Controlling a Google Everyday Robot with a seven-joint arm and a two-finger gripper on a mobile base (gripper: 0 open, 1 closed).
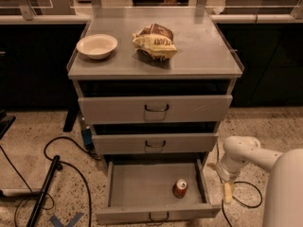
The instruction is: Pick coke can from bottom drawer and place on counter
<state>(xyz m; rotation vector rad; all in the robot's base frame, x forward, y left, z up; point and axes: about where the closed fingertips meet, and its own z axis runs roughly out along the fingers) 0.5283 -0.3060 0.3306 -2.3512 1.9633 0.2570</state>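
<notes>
The coke can [180, 188] stands upright on the floor of the bottom drawer [137, 188], near its front right corner. The drawer is pulled out, with its wire handle at the front. My gripper [228, 192] hangs low beside the drawer's right wall, pointing down, a little to the right of the can and outside the drawer. The white arm comes in from the lower right. The counter [203, 51] is the grey top of the cabinet above.
A white bowl [97, 45] and a yellow-and-brown snack bag [154, 41] lie on the counter. The top drawer [189, 109] and middle drawer [189, 143] stick out slightly. Cables [57, 160] trail over the floor at left, and one lies under my gripper.
</notes>
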